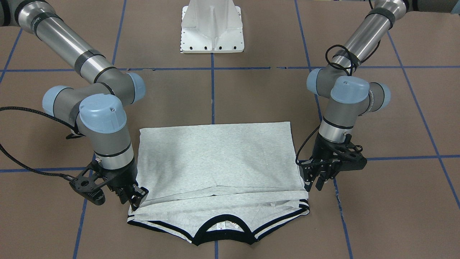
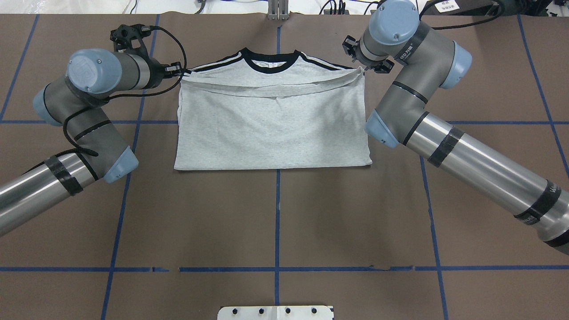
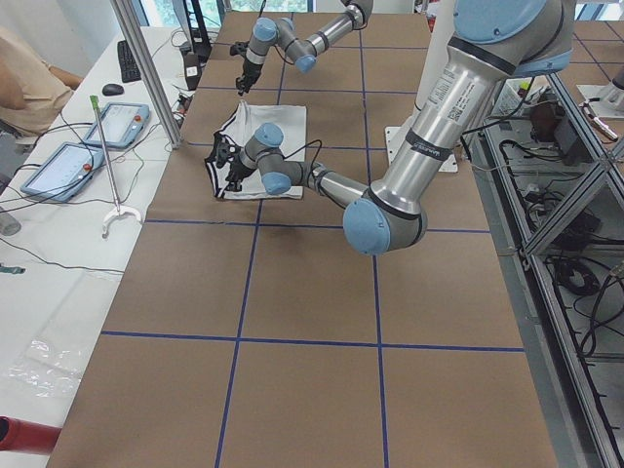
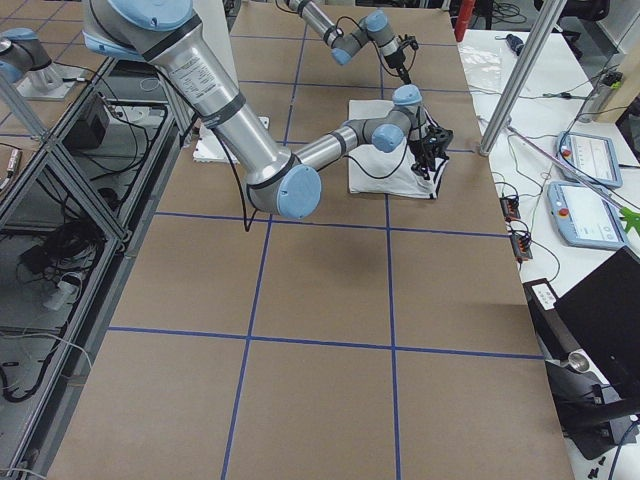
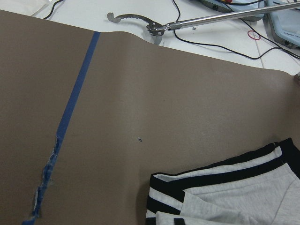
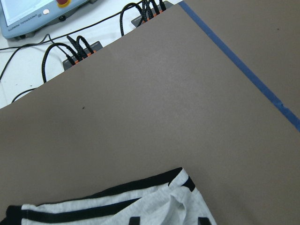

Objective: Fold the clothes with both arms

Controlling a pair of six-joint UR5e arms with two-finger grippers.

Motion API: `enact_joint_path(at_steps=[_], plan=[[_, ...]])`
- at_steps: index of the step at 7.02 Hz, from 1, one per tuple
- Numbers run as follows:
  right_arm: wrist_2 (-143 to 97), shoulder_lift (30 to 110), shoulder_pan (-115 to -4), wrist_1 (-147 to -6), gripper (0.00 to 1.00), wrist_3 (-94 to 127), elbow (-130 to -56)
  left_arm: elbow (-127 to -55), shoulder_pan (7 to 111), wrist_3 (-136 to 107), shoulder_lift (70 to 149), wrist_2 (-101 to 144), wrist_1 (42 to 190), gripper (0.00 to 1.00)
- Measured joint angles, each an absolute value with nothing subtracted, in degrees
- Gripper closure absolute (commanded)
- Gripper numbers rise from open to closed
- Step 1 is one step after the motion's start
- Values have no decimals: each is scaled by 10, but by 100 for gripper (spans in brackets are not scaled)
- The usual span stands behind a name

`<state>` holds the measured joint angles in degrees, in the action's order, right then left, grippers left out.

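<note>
Right pincer [image 1: 137, 197] agape at T-shirt [image 1: 215, 154] corner — left pincer [image 1: 313, 184] beside.

light bright, even, from overhead | small soft shadows on the counter [image 1: 230, 93] beneath left hand [image 1: 316, 181] and right hand [image 1: 134, 198] | pale glare streaks along metal arm tubes [image 2: 480, 171] | exterior views sharp | wrist views slightly soft toward edges

A: Surface?
B: Table [image 2: 200, 213], brown paper cover, blue tape [image 2: 355, 269] grid.
A: On it?
B: Shirt [image 2: 271, 124], folded, flat, centred toward far edge. White base plate [image 1: 212, 32] at robot's edge, well apart from it.
</note>
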<state>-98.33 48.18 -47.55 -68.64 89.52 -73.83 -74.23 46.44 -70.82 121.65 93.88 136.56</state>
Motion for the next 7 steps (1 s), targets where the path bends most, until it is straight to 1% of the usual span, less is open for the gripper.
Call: enact_joint_path(at_steps=[1, 2, 3, 4, 5, 7], plan=[[-989, 521, -465, -686, 33, 904, -797, -743, 465, -708, 1215, 940, 1377, 53], [-991, 572, -443, -684, 33, 930, -859, -745, 466, -708, 1215, 942, 1385, 53], [-990, 616, -420, -683, 30, 970, -911, -749, 466, -709, 1214, 943, 1390, 53], [-988, 650, -399, -682, 30, 1006, -947, -755, 467, -709, 1213, 944, 1391, 53], [-981, 671, -377, -682, 30, 1033, -966, -759, 467, -708, 1212, 944, 1392, 53], [-948, 690, -335, -682, 30, 1070, -974, -764, 467, -709, 1212, 944, 1391, 53]])
